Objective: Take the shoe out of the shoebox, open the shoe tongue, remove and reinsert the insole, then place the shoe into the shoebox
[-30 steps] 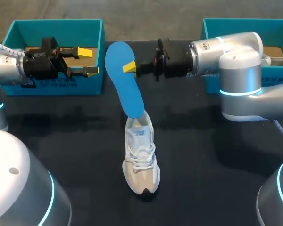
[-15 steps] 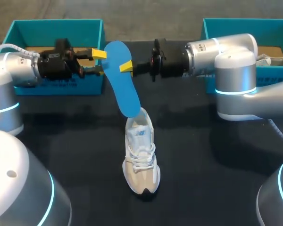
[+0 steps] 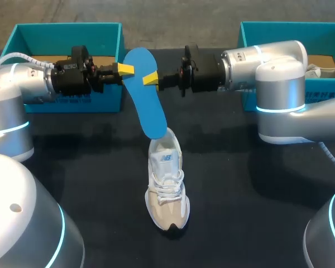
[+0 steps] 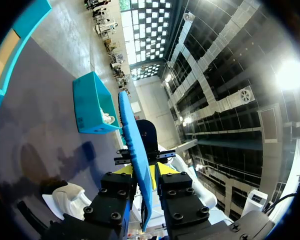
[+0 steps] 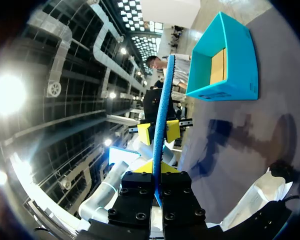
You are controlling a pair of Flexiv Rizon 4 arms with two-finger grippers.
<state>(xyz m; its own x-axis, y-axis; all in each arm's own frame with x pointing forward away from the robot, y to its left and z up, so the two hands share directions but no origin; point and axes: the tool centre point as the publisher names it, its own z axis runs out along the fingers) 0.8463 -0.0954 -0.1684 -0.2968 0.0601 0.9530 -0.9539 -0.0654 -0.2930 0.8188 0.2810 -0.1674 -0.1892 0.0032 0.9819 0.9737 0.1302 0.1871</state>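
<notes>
Held the blue insole [image 3: 148, 106] pinched in the right gripper [image 3: 151, 78]. Straddled its opposite edge with the left gripper [image 3: 124, 69] — clamped or not, could not tell. Held its near end well above the collar of the white sneaker [image 3: 167, 195], out on the table. Judged best: keep both grips level and feed it straight down the collar. Counted two grippers, one insole, one sneaker, two teal boxes — left shoebox [image 3: 109, 103], right shoebox [image 3: 247, 34].

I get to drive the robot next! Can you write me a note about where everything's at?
Right gripper: shut on the blue insole, held flat.
Left gripper: at the insole's far end, grip unclear.
Shoe: on the table between left shoebox and right shoebox, insole's near end well above its opening.
Done: shoe out.
Left: reseat insole, box the shoe.
</notes>
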